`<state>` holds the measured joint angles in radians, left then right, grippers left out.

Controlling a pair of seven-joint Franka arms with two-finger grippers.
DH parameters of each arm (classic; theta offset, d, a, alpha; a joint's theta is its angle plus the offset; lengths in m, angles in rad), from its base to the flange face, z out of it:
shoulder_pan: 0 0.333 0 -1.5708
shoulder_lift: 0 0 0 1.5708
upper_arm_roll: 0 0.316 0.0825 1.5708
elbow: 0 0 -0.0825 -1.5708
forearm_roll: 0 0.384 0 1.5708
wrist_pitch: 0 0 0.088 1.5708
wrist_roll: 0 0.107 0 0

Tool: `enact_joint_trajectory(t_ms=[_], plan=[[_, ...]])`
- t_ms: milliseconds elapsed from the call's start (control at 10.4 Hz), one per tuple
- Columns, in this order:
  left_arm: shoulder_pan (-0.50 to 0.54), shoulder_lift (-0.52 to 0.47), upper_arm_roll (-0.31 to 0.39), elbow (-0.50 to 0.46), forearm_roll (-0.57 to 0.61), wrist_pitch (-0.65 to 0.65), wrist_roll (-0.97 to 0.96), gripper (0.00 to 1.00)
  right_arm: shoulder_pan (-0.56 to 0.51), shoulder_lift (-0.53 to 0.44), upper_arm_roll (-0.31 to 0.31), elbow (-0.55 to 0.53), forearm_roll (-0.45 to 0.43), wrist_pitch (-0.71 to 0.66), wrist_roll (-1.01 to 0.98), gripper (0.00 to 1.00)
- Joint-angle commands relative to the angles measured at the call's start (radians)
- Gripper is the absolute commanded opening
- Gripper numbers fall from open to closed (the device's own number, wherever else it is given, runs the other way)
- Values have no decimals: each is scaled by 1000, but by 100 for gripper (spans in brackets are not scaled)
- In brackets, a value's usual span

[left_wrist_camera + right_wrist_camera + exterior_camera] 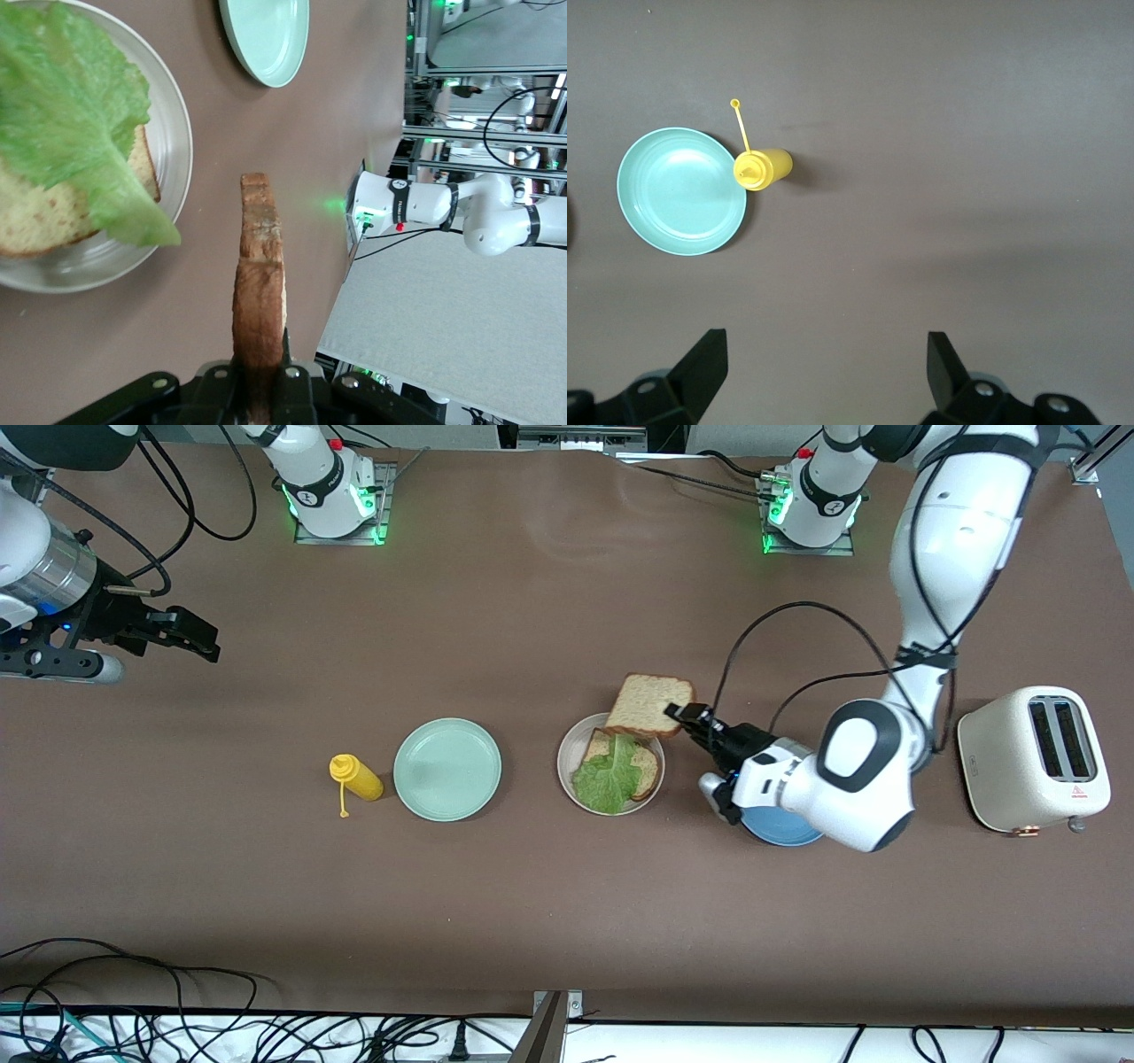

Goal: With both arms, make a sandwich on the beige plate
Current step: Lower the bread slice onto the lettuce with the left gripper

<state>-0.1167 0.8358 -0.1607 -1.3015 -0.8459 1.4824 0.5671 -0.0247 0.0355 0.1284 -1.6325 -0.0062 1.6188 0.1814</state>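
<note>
While the left gripper (677,713) pinches a bread slice (650,705) over the beige plate (567,766), holding a second slice (645,766) topped with lettuce (608,776), the right gripper (205,640) waits over bare table, fingers wide apart

The front view looks down from high across the table (266,921) at both bases, the left wrist view skims close along it, and the right looks straight down; all share the mint-green plate (447,769).
</note>
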Motion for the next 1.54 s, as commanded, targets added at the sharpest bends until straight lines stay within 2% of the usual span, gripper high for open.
enact_joint_trajectory(t_ms=[0,192,384,576,864,960,1056,1152,1440], plan=[[3,95,7,34,-65,56,82,0,-7,12,0,20,17,-5,-10,100],[-7,115,7,38,-123,119,88,0,-7,14,0,20,18,-5,-10,100],[-8,129,7,36,-203,122,86,0,-7,14,0,22,19,-5,-11,100],[-9,149,9,39,-203,122,91,0,-12,18,-1,22,22,-5,-16,100],[-35,166,9,34,-208,192,91,0,-11,23,-1,22,17,10,-14,100],[-40,173,7,36,-209,212,91,6,-11,23,-1,23,17,15,-14,100],[-38,174,9,37,-206,214,93,49,-9,23,0,23,17,15,-13,100],[-32,164,15,41,-191,214,111,99,-9,24,0,22,15,15,-14,100],[-21,149,44,48,-112,216,198,100,-11,24,-1,23,15,15,-17,100]])
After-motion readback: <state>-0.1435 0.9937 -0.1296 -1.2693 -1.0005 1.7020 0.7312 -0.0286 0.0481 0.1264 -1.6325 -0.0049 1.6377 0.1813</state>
